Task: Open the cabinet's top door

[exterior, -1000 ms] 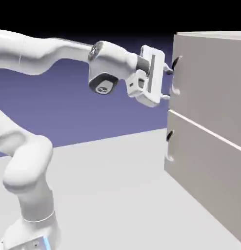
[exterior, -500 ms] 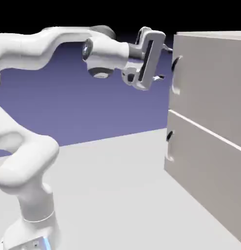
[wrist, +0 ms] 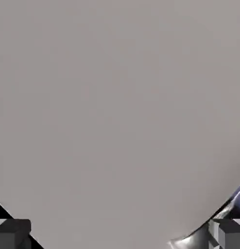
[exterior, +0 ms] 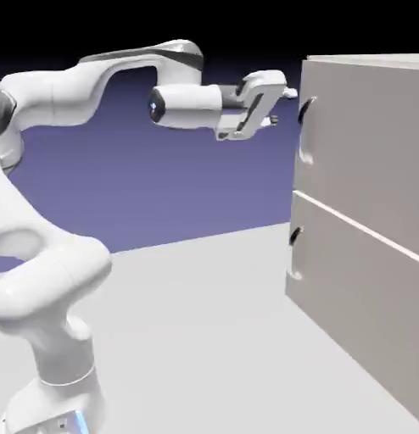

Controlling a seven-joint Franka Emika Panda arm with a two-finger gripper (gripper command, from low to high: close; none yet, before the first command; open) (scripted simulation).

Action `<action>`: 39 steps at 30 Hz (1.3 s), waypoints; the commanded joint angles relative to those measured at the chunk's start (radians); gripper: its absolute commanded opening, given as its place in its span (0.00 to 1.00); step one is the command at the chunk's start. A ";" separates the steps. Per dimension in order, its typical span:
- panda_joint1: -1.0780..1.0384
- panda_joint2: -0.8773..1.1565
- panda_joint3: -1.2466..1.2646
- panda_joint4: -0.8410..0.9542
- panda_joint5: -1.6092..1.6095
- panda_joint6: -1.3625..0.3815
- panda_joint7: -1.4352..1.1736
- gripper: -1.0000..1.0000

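I have raised my white two-finger claw (exterior: 283, 106) toward the upper centre-right of the frame, off the curved dark-and-silver loop handle (exterior: 304, 110) it met a second ago. The flat light-grey top door (exterior: 365, 144) of the large grey cabinet (exterior: 357, 280), at right, remains closed. Claw released, fingers parted, holding nothing; regrasp likely needed.

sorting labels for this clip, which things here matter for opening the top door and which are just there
Job:
- cabinet
- top door
- top door's handle
- gripper, open, short of the handle

Just there:
- lower panel and its handle
- table
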 commanded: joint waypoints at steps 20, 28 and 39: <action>-0.422 -0.045 0.363 0.304 0.562 -0.007 0.235 0.50; -0.204 0.036 0.230 0.121 0.562 -0.105 0.120 0.00; 0.195 0.152 -0.071 -0.112 0.513 -0.203 -0.052 0.00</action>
